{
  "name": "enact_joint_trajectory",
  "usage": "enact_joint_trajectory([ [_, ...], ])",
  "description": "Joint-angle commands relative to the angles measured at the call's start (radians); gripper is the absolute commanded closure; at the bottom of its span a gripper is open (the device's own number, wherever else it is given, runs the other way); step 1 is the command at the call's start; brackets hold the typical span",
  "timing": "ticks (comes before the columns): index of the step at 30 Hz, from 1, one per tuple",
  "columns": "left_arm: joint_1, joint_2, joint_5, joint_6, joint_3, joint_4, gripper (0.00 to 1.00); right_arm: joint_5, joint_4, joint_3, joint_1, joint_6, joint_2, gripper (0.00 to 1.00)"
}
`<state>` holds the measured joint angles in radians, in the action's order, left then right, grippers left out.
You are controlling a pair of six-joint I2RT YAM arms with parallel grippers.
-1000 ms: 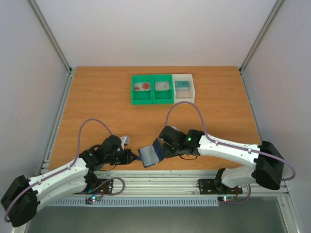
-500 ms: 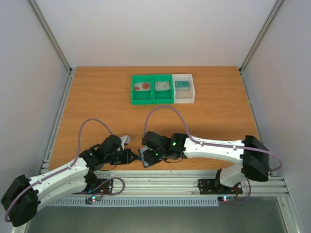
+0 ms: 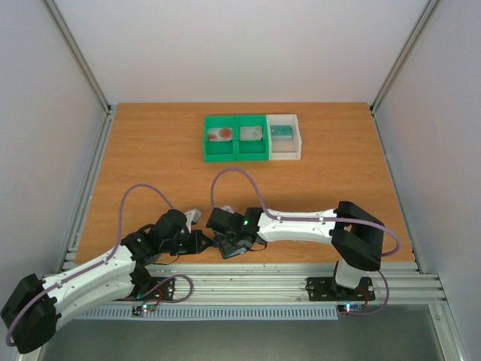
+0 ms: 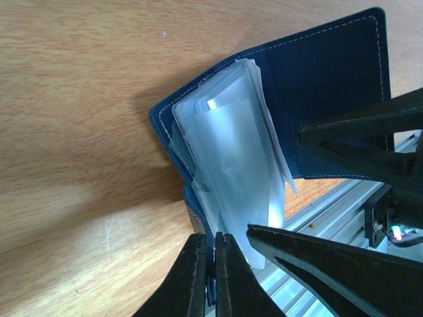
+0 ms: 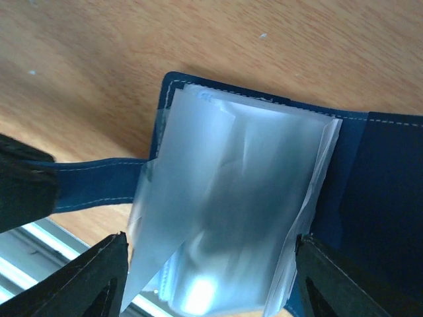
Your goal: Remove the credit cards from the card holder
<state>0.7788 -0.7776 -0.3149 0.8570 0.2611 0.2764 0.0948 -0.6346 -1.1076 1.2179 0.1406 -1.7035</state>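
Left jaws clamped on card holder [image 4: 330, 86] flap; right jaws apart, straddling clear sleeves [image 5: 231, 198]. Risk: closing catches only floppy sleeve film, dragging the holder from the left grip

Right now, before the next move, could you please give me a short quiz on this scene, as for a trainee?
1. True or false: the left hand is shut on an edge of the card holder.
2. Fill in: the right hand has its jaws ____ over the clear sleeves.
3. The teal card lies in: A) the card holder, B) the white bin, C) the right hand.
Key: 1 true; 2 open; 3 B.
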Motion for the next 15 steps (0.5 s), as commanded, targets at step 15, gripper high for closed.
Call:
enact_joint_trajectory([
  [15,-0.017,0.035,0.025,-0.021,-0.013,0.018,1.0,0.205,-0.022,0.041,0.0,0.013,-0.021,0.3],
])
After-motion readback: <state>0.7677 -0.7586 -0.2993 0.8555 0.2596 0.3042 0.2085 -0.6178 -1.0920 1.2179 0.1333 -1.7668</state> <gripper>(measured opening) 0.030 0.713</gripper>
